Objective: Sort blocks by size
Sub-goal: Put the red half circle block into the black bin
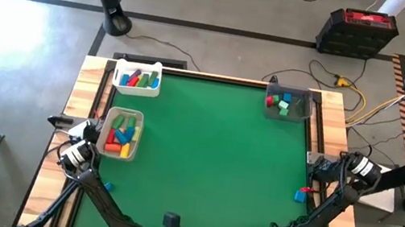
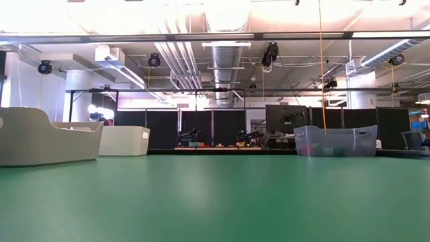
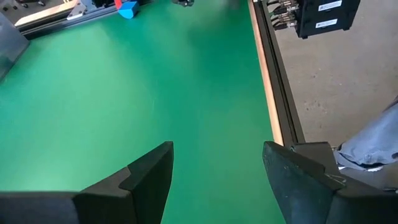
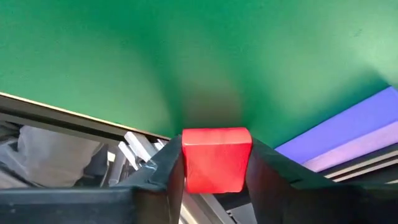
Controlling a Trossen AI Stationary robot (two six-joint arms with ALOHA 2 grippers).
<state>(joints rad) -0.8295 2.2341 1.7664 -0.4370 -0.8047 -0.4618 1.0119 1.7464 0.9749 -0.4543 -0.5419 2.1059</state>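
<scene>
Right tool [image 4: 214,171]: closed on a red block [image 4: 216,158], which sits squarely between the two fingers; in the high view the tool [image 1: 332,168] is at the table's 5 o'clock corner.
Another block: a blue-and-red piece [image 1: 302,194] lies on the green table [image 1: 212,156] toward 3 o'clock, just inside the edge; I cannot tell whether it is one block or two touching.
Left tool [image 3: 217,171]: open and holding nothing, fingers spread over bare green; it hangs near the 6 o'clock edge.
Near tray [image 1: 121,135]: at about 9 o'clock, holding red, green, yellow and blue blocks.
Far trays: a white tray [image 1: 137,77] at 11 o'clock with more coloured blocks; a clear bin [image 1: 288,103] at 1 o'clock with red, green and blue ones.
Handling: the red block looks rigid, light and smooth-faced, so it should neither crush nor deform, but it may slip if pinched near a corner.
Where to hold: flat opposite faces, centred, as it is held here.
</scene>
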